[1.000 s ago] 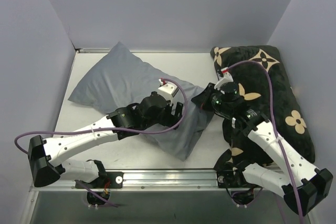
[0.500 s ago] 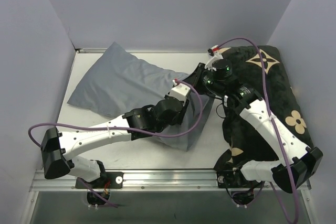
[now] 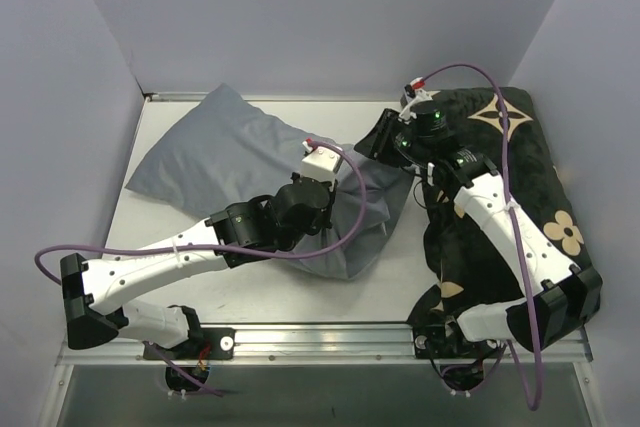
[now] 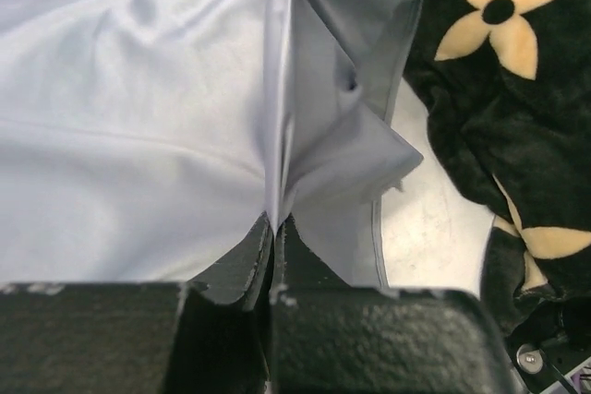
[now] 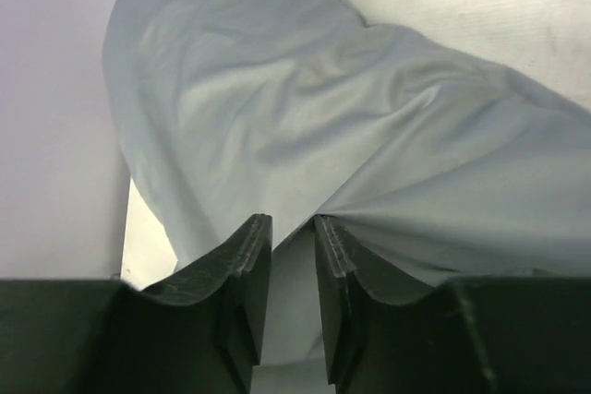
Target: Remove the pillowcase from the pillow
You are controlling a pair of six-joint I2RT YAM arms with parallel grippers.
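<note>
Left tool (image 4: 274, 220) pinches pillowcase (image 3: 220, 157); white table (image 3: 395, 277), lilac walls (image 3: 330, 17).

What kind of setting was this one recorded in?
Probably a lab robot cell, not a bedroom: plain walls box in a white table, the left arm and right arm are bolted at its near edge, handling a pillowcase.

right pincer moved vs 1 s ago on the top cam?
Yes. The right pincer has shifted away from the arm bases, toward the far edge of the table. It now sits beside the far-left corner of the black cushion, opening over the pillowcase.
</note>
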